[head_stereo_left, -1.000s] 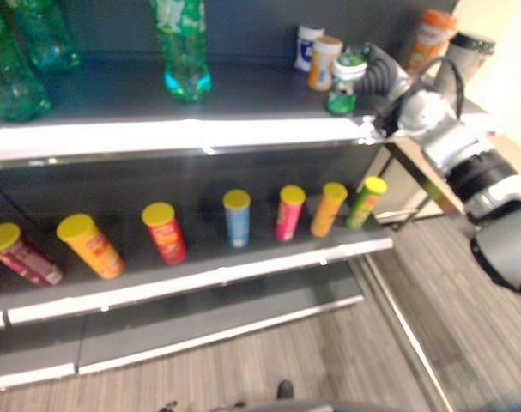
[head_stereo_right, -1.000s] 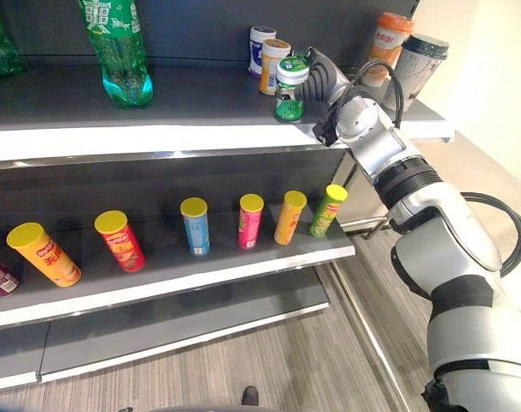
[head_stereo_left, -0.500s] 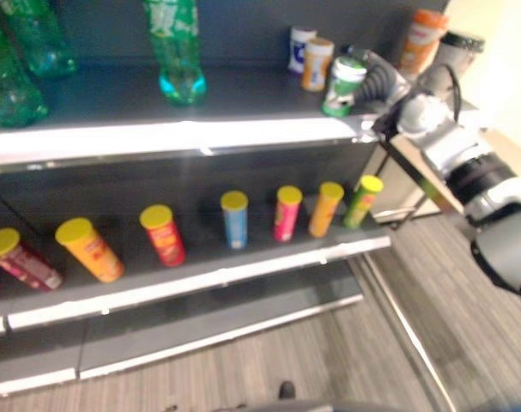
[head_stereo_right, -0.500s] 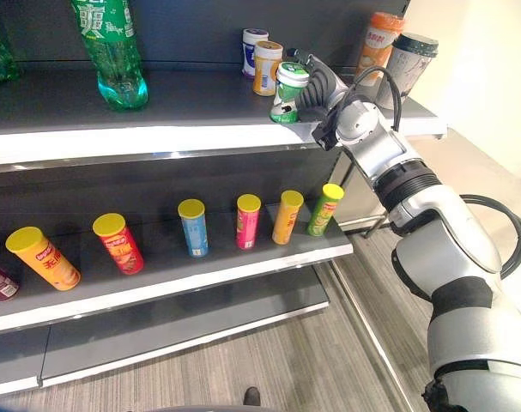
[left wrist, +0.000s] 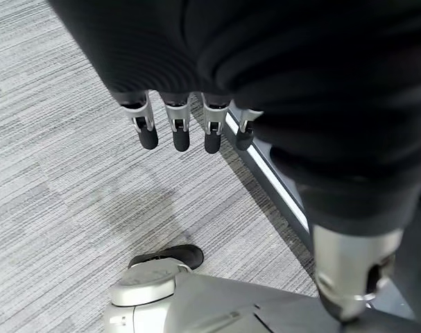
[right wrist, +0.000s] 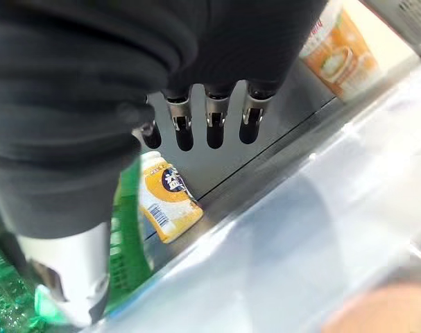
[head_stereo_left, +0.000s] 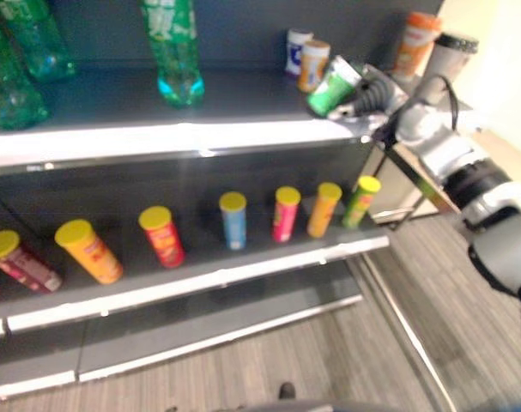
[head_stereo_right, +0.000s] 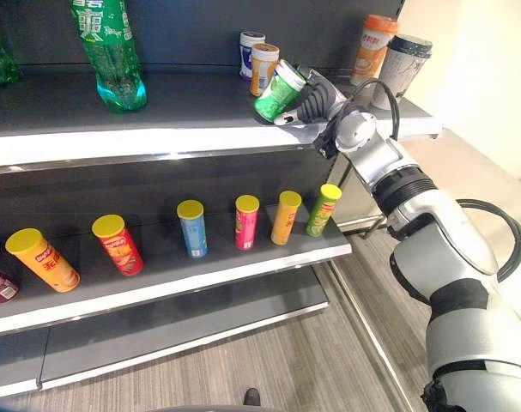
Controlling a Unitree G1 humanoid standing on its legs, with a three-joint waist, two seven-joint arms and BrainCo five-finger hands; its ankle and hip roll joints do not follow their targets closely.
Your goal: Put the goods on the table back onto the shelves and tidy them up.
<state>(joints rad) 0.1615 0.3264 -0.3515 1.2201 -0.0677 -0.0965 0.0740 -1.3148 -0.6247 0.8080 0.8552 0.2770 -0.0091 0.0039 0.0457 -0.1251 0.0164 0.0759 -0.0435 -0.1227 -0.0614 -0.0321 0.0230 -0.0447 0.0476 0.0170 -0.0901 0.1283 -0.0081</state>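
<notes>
A green jar with a white lid leans steeply on the top shelf, near its front edge, with its base to the left and its lid up by my right hand. The hand sits just right of the jar. In the right wrist view its fingers are straight, and the green jar shows beside the thumb. A yellow jar stands behind it. My left hand hangs with relaxed fingers above the carpet.
Behind the green jar stand a white-and-blue jar and a yellow jar. An orange cup and a dark cup stand further right. A green bottle stands to the left. Several chip cans line the lower shelf.
The green jar stood upright a second ago and has tipped to the right. My right hand has moved a little beside it.
</notes>
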